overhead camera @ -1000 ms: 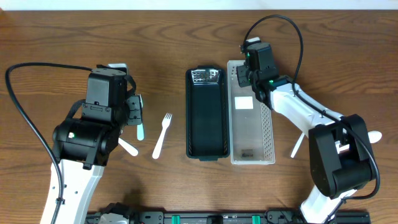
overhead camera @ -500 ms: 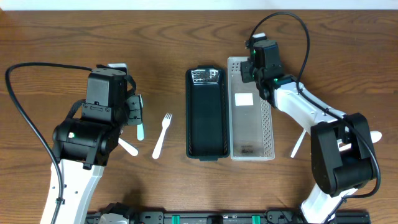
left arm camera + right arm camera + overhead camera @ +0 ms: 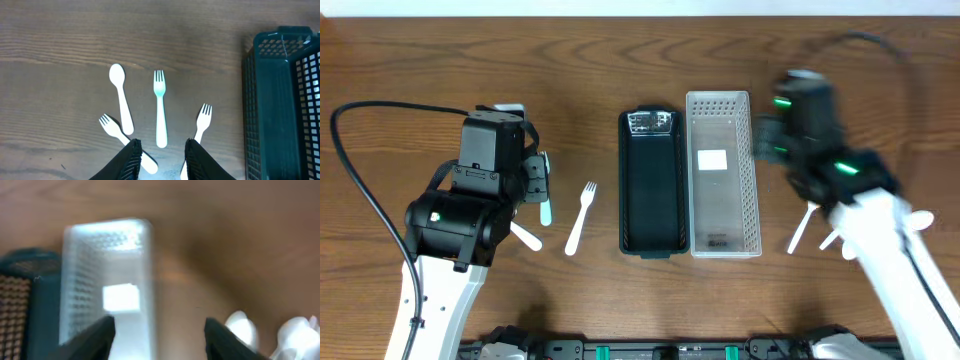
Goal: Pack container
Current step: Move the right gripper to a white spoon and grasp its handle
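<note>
Surface: brown wood table (image 3: 620, 60); dark tray (image 3: 650, 190) and clear tray (image 3: 723, 200) sit at centre, long sides touching
Trays: nothing packed yet; only a white label lies in the clear tray
Why so: trays sit between the arms, likely so either can reach; cutlery lies flat on both sides, mostly apart, easy to lift singly
Left cutlery: teal fork (image 3: 160, 107) between spoon (image 3: 120, 102) and white fork (image 3: 202, 120); all left of the dark tray
Right cutlery: white pieces (image 3: 802, 228) right of the clear tray; too blurred to name
Left gripper (image 3: 162, 160): wrist points down; jaws partly spread, empty; teal fork's handle end just ahead of the gap
Right gripper (image 3: 160, 342): view smeared; jaws spread wide, empty; probably hovering between clear tray and white pieces
</note>
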Action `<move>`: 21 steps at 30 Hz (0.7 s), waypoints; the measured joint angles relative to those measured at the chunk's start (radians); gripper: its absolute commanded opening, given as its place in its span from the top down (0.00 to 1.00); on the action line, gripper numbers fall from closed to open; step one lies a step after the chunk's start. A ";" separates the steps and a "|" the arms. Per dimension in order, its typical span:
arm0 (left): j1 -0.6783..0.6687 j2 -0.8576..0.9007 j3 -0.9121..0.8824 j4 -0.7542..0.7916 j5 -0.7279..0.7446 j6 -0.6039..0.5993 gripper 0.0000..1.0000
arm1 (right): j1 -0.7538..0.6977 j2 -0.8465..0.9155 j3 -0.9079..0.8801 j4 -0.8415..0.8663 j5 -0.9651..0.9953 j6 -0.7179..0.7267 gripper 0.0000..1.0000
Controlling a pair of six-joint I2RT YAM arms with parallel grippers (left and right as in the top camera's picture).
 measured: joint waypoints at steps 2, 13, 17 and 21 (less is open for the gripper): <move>0.000 0.000 0.000 -0.005 0.000 0.000 0.68 | -0.071 -0.031 0.002 -0.091 0.018 0.073 0.01; 0.000 0.000 0.000 -0.014 -0.003 0.000 0.68 | -0.219 0.174 -0.139 -0.107 -0.031 0.194 0.01; 0.000 0.000 0.000 -0.015 -0.002 0.002 0.57 | -0.232 0.273 -0.183 -0.043 -0.082 0.197 0.01; 0.000 0.000 0.000 -0.019 -0.002 -0.003 0.51 | -0.259 0.352 -0.185 0.000 -0.106 0.196 0.01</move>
